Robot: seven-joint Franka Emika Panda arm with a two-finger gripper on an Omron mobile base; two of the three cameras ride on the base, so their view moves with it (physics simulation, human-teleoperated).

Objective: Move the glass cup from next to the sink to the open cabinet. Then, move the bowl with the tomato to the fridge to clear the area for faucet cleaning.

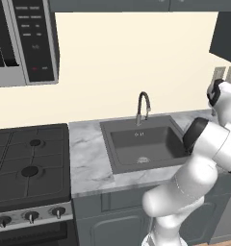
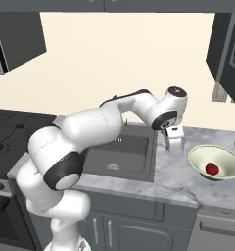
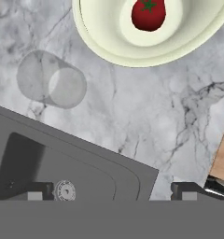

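1. Nearest the hand camera: gripper (image 3: 109, 193), finger tips (image 3: 33, 192) spread wide apart at 6 o'clock of the hand view, released, nothing between them.
2. Just above the left tip in that view: corner of the sink (image 3: 62, 158), dark grey, round drain (image 3: 65, 190) showing close to the tip.
3. At 10 o'clock in the hand view: glass cup (image 3: 52, 80), pale and see-through, standing on the marble counter (image 3: 146, 112) just beside the sink rim, apart from the fingers.
4. At 12 o'clock in the hand view: bowl (image 3: 109, 37), cream-white, cut off by the top edge, near the cup but not touching it.
5. Inside the bowl: tomato (image 3: 148, 14), red with a green stem mark, resting in the middle.
6. In the right base view: gripper (image 2: 174, 139) pointing down over the counter at 3 o'clock of the sink (image 2: 120, 152), between sink and bowl (image 2: 215, 162), tomato (image 2: 212, 168) in the bowl.
7. Cup in the right base view: below the hand, too faint to make out clearly.
8. In the left base view: faucet (image 1: 143, 108) at 12 o'clock of the sink (image 1: 141, 144), stove (image 1: 28, 163) at 9 o'clock, microwave (image 1: 26, 41) above the stove at 11 o'clock.
9. At 2 o'clock in the right base view: cabinet door (image 2: 229, 49), dark grey, standing open.
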